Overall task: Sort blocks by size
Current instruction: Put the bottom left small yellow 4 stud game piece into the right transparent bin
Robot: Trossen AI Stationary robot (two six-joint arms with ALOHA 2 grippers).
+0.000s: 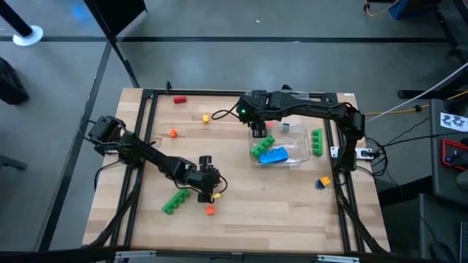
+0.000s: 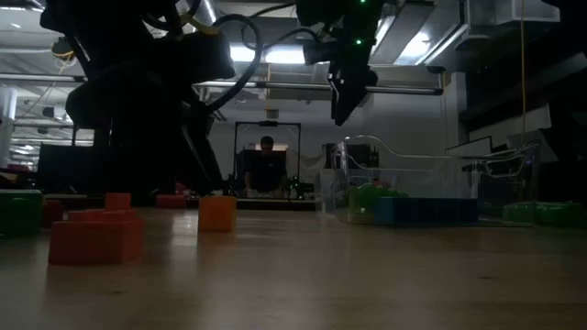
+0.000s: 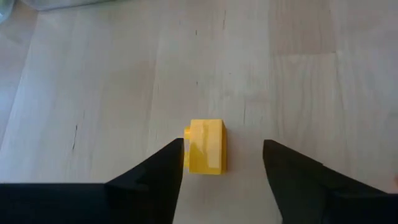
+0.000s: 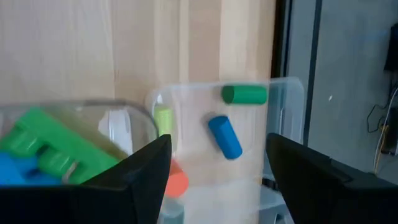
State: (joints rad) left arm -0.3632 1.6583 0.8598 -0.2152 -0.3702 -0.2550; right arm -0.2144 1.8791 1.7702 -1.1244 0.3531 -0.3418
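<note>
Left gripper (image 3: 222, 155) low over the table (image 1: 278, 212), jaws apart around a small yellow block (image 3: 206, 145); block touching or just beside one finger (image 3: 163, 169), clear gap to the other. Green bar (image 1: 175, 200) and orange block (image 1: 210, 210) lying near. Right gripper (image 4: 217, 163) above the clear tray (image 1: 298, 158), jaws wide apart, holding nothing. In the tray: blue block (image 1: 274, 155), green block (image 1: 262, 145).

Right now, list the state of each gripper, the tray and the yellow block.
left gripper: open, low over the table, fingers either side of the yellow block
yellow block: on the table, not gripped
right gripper: open, empty, above the tray
clear tray: on the table, holding green and blue blocks
</note>
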